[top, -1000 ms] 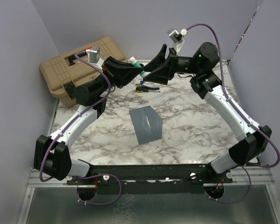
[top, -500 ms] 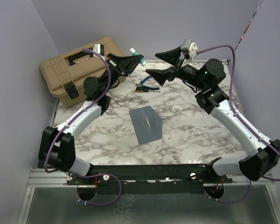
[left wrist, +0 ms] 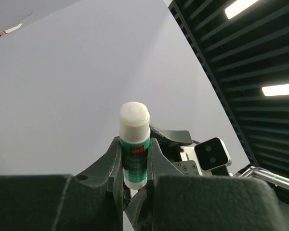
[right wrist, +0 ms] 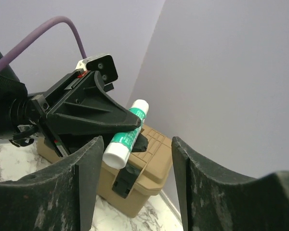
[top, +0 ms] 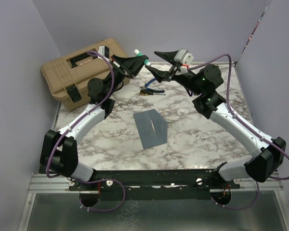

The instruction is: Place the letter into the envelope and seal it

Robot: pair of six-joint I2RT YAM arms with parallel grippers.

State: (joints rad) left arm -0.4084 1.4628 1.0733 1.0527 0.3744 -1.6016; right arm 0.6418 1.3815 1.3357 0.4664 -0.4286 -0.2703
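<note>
left arm (top: pixel 86 120): we hold it stretched from its near-left base, elbow bent, forearm rising toward the back middle.
left wrist (top: pixel 116 72): we keep it lifted well off the table, tilted so its camera looks upward.
left gripper (top: pixel 142 61): we have its jaws clamped on the body of a glue stick (left wrist: pixel 134 144), whose white end pokes out past the fingertips.
right arm (top: pixel 236 125): we reach it from the near-right base, sloping up and inward.
right wrist (top: pixel 202 79): raised, turned to the left.
right gripper (top: pixel 152 60): we hold its jaws spread, gripping nothing, tips pointed at the left gripper, close but apart.
</note>
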